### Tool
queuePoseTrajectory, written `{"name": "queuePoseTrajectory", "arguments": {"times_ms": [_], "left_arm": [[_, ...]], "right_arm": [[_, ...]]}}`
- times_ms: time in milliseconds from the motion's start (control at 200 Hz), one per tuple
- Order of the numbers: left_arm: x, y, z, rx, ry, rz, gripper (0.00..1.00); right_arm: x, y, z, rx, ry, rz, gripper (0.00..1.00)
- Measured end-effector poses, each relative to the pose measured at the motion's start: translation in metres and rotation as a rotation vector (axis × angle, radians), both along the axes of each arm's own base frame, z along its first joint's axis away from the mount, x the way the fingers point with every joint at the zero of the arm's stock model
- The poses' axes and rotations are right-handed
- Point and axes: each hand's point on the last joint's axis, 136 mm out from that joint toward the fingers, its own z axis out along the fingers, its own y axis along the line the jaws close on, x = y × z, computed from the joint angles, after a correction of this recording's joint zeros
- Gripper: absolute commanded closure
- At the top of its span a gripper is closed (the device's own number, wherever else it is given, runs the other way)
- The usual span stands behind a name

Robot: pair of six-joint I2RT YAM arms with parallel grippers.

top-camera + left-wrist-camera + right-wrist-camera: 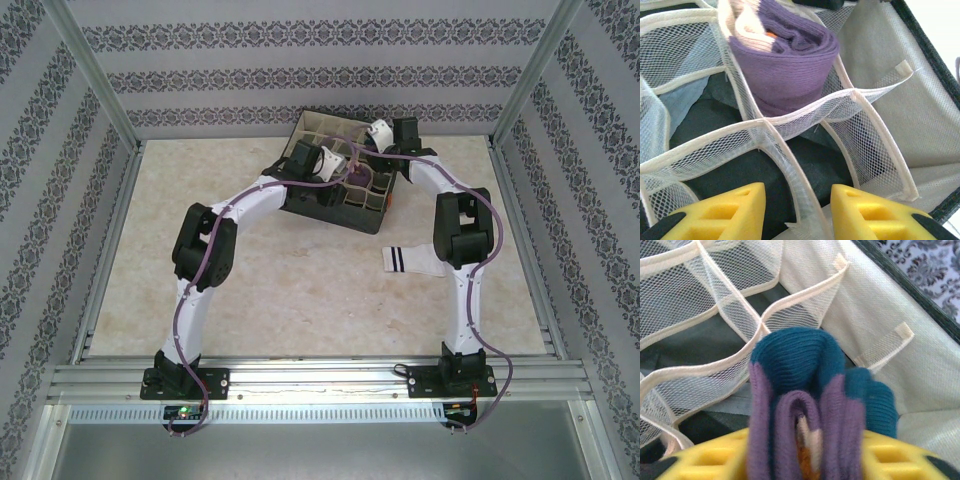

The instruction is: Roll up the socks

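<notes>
Purple knit, wound into a fat roll (785, 65), sits down inside one mesh cell of the box (330, 212), a cell away from its cloth side wall. In the right wrist view a roll (800, 390) of purple with a teal band stands between the yellow fingers of the right gripper (805, 440), over the cells. It may be the same bundle, though I cannot tell. The fingers flank it closely, but whether they pinch it or merely stand beside it cannot be told.

The left gripper (797, 192) hangs low in the box near the purple roll. Its fingers are parted, with a divider (790, 165) running between them and clear of both tips, and it holds nothing.

Outside the box, a white sock (410, 262) with black cuff stripes lies flat and unrolled on the table (250, 300), just beside the right arm.

By my reckoning the purple pair is rolled and as good as stowed. What seems left is to let go of it cleanly and then roll the white sock, which is not yet touched.
</notes>
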Motion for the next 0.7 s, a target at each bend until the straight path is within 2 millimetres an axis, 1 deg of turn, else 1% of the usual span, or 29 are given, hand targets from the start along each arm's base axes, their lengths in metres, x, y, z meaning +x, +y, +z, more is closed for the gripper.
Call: {"name": "queuePoseTrajectory", "arguments": {"times_ms": [70,225,325,405,490,600,700], "left_arm": [[0.001,0.002,0.0,0.0,0.0,0.005,0.61],[0.001,0.002,0.0,0.0,0.001,0.005,0.61],[0.001,0.002,0.0,-0.001,0.001,0.005,0.61],[0.001,0.002,0.0,-0.001,0.001,0.006,0.62],[0.001,0.002,0.0,-0.002,0.003,0.007,0.61],[0.001,0.002,0.0,-0.002,0.003,0.007,0.61],[0.001,0.002,0.0,-0.002,0.003,0.008,0.61]], "right_arm": [[0.0,-0.001,0.001,0.01,-0.001,-0.014,0.4],[-0.001,-0.003,0.005,0.055,0.008,-0.061,0.35],[-0.001,-0.007,0.013,0.094,0.011,-0.098,0.32],[-0.001,-0.012,0.024,0.126,0.005,-0.129,0.3],[-0.001,-0.016,0.036,0.156,-0.003,-0.157,0.3],[0.0,-0.018,0.047,0.191,0.001,-0.185,0.33],[-0.001,-0.017,0.049,0.214,0.015,-0.198,0.36]]}}
